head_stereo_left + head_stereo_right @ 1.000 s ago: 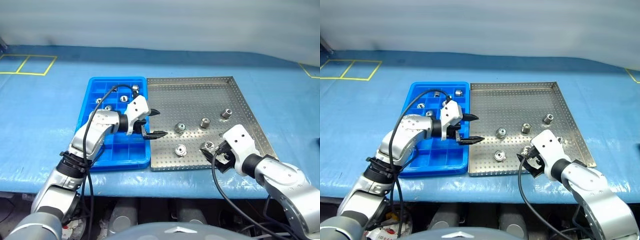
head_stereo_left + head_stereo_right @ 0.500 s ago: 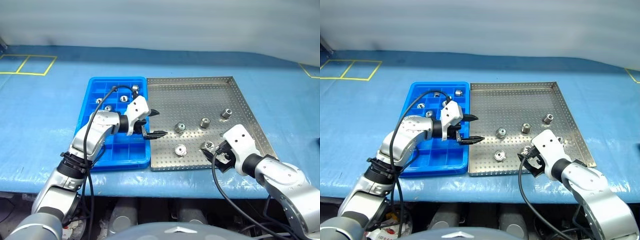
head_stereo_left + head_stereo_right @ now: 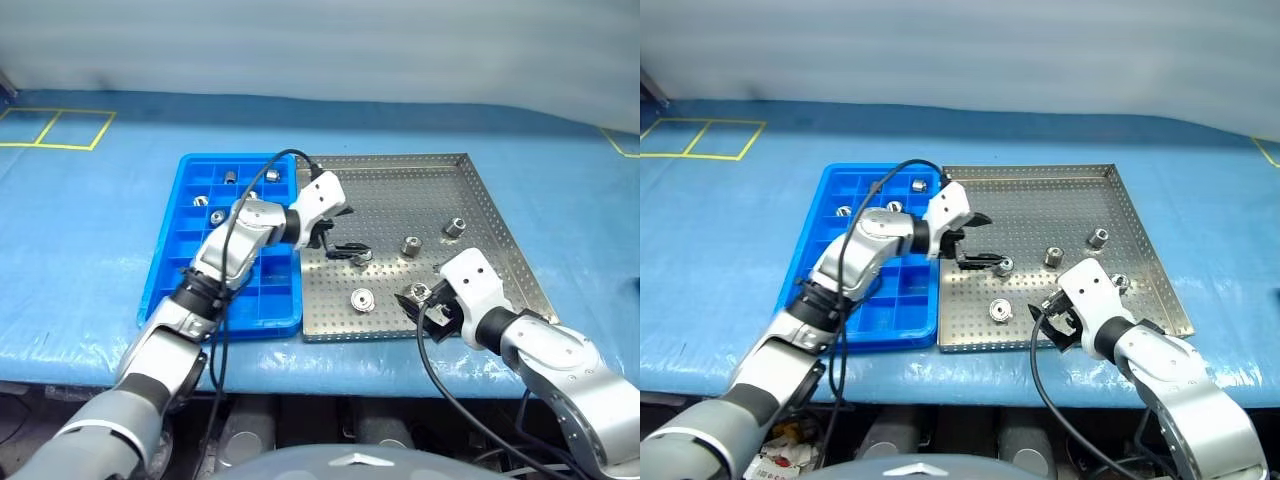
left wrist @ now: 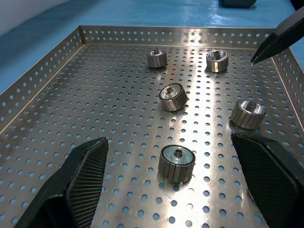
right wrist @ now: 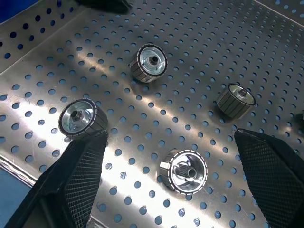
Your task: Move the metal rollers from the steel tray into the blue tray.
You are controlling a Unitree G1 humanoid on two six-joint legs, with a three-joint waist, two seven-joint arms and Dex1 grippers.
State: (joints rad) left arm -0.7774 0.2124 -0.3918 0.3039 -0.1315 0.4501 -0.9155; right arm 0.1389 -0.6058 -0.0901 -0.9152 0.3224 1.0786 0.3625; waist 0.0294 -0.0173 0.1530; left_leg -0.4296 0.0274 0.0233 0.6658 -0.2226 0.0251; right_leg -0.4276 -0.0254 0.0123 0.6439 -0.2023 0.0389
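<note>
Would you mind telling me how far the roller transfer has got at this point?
Done: several metal rollers sit in the blue tray's far compartments. In hand: nothing is gripped; the left gripper is open beside one roller, and the right gripper is open over another. Left: at least five rollers lie on the steel tray.

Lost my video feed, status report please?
Both hands open, empty: left hand over silver perforated steel tray, right hand by its front edge. Six shiny metal rollers left; nothing blocking.
</note>
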